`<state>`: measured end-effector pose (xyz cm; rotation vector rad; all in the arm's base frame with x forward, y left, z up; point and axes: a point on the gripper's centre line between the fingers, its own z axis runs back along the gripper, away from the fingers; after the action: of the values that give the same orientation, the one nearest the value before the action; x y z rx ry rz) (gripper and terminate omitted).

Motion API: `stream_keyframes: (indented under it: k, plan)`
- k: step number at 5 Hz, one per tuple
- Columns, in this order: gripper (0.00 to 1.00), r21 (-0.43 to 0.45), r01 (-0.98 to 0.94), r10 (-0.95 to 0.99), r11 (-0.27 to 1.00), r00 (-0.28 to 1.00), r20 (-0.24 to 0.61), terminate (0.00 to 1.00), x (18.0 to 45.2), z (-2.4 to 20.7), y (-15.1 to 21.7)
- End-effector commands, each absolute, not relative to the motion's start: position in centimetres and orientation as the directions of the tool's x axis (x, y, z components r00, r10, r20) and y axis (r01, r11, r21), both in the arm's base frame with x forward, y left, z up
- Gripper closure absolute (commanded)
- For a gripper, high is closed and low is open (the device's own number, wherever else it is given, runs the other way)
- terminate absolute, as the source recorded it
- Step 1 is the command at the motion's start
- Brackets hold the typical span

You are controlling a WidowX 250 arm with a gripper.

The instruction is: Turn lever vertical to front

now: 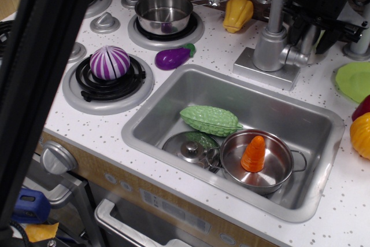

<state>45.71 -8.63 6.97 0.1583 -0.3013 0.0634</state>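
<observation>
Single view, toy kitchen. The lever [296,57] is a short silver-grey stub sticking out sideways from the right side of the thick faucet body [270,47], which stands on a square base at the back edge of the sink [173,105]. The black gripper [317,27] hangs just behind and to the right of the lever, above it, at the top right corner; its dark parts overlap one another and the frame edge cuts them, so whether the jaws are apart or together cannot be told, and no contact with the lever is visible. Judgement: the step in hand is the approach to the lever; the turn itself is not yet done, since the stub points to the side. The next move likely calls for bringing the gripper down to the rounded end of the stub, then pushing or gripping it and swinging it round toward the front edge of the counter [202,50]. The stub is short and smooth, so slipping off is a risk. Surface: white speckled counter with grey stove rings. In the sink lie a green bumpy gourd [209,120], a pot lid [189,148] and a steel pot holding an orange carrot [254,154]. A dark out-of-focus bar [40,79] crosses the left of the view.
</observation>
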Motion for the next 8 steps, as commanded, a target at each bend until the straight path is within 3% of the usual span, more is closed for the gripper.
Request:
stream_keyframes:
  k: [1, 3, 5, 8]
  plan:
    - [1.00, 0.090, -0.133, 0.098, 0.987, 0.941, 0.323, 0.00, 45.5, 10.3, -9.3]
    - [1.00, 0.027, -0.195, 0.183, 0.980, 0.953, 0.242, 0.00, 43.1, 10.7, -10.0]
    - [1.00, -0.010, -0.232, 0.229, 0.973, 0.950, 0.213, 0.00, 41.4, 9.7, -10.8]
    - [1.00, -0.030, -0.269, 0.268, 0.963, 0.930, 0.251, 0.00, 40.2, 6.4, -11.8]
